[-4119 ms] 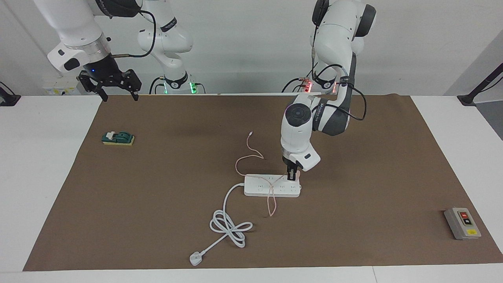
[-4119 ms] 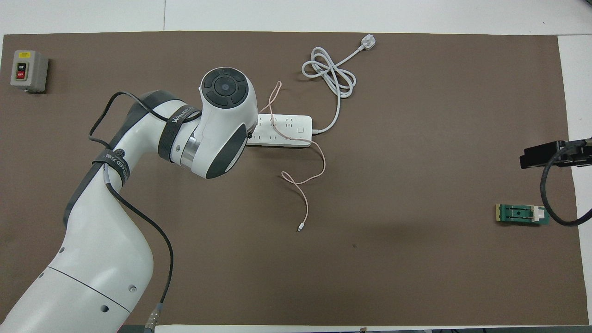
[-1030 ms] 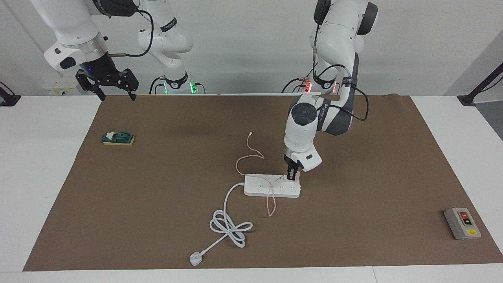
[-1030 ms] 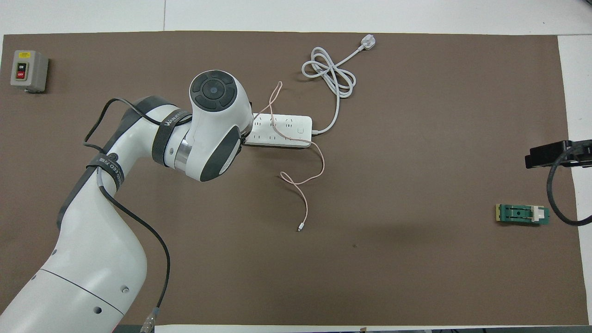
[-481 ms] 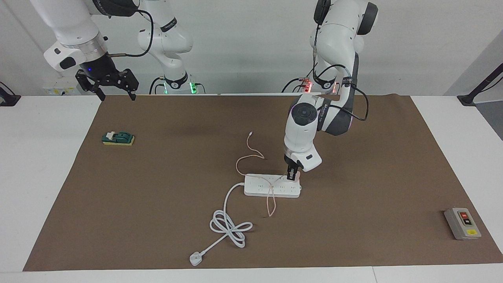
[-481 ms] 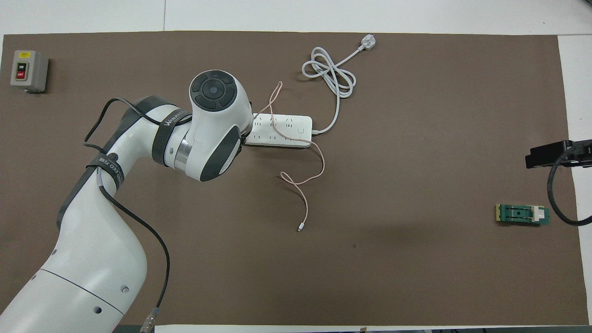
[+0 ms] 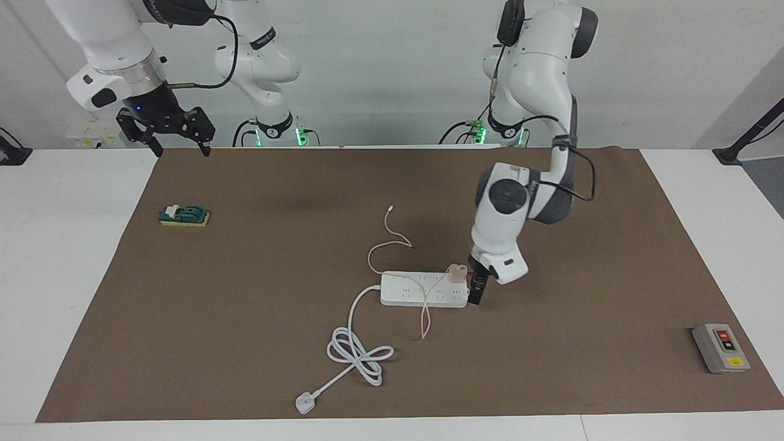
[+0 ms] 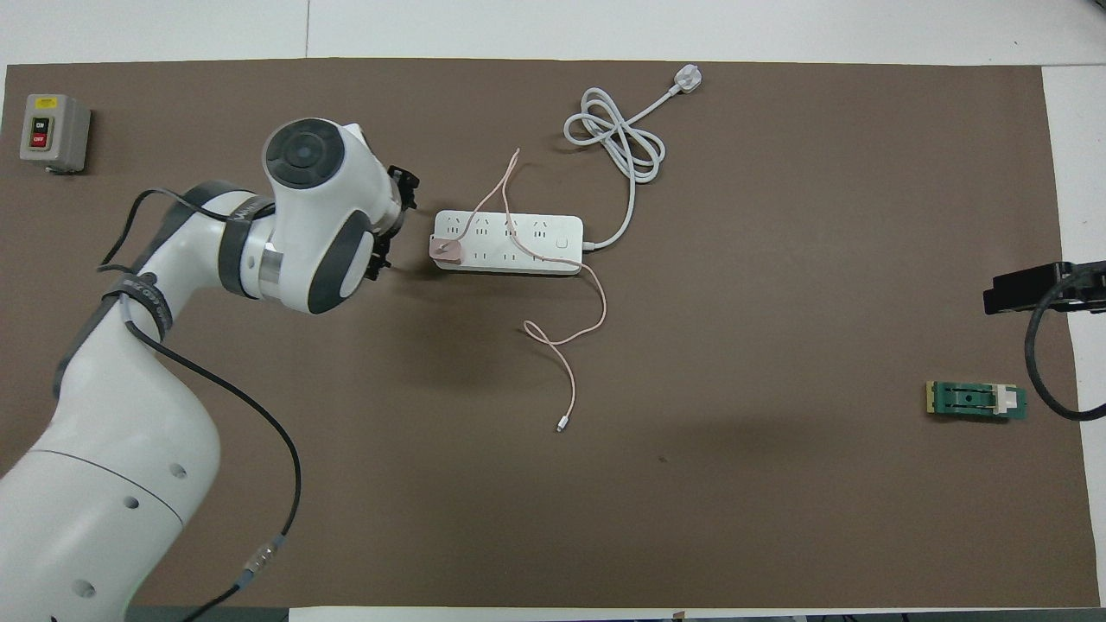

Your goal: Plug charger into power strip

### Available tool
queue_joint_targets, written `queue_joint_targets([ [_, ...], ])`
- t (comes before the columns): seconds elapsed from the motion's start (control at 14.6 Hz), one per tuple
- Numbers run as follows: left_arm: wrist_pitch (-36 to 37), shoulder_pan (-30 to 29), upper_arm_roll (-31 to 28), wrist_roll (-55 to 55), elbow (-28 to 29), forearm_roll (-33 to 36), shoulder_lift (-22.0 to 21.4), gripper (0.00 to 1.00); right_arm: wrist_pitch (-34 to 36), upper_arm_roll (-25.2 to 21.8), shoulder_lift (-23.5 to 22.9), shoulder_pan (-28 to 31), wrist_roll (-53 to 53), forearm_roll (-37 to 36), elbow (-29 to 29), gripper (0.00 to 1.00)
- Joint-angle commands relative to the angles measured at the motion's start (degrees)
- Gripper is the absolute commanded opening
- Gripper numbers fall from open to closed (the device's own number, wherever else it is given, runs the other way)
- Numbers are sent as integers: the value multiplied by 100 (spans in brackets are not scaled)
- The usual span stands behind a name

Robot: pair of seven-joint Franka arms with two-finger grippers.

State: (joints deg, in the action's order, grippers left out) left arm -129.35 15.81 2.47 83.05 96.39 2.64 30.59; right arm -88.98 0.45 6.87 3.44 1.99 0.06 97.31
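Both arms are glossy white with dark grey joint bands and round dark end caps. A thin black cable loops along each forearm, strapped by lettered black bands. Black grippers; green lights at both bases.

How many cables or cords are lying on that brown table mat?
2. A thin pink cable runs from the charger across the power strip and toward the robots. A thick white cord coils beside the strip, farther from the robots.
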Motion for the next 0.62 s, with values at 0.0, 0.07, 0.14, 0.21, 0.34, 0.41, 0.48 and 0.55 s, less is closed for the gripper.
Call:
queue_joint_targets([
  [0.0,-20,-139,139,-201,108,-70,-150,100,3,69,77,113,12,-94,51,100],
  [0.07,-3,-148,139,-237,108,-70,-168,100,3,69,77,113,12,-94,51,100],
  [0.14,67,-148,139,-263,100,-70,-220,100,3,69,77,113,12,-94,51,100],
  [0.21,251,-192,139,-315,30,-70,-299,100,3,69,77,113,20,-94,51,100],
  [0.34,567,-306,174,-491,-146,-79,-404,100,3,69,77,113,12,-94,51,100],
  [0.41,595,-359,157,-666,-173,-96,-527,100,3,69,77,113,12,-94,51,100],
  [0.48,613,-429,157,-902,-173,-114,-659,100,3,69,77,113,12,-94,51,100],
  [0.55,665,-534,157,-1122,-164,-114,-799,100,12,69,77,113,12,-94,51,100],
])
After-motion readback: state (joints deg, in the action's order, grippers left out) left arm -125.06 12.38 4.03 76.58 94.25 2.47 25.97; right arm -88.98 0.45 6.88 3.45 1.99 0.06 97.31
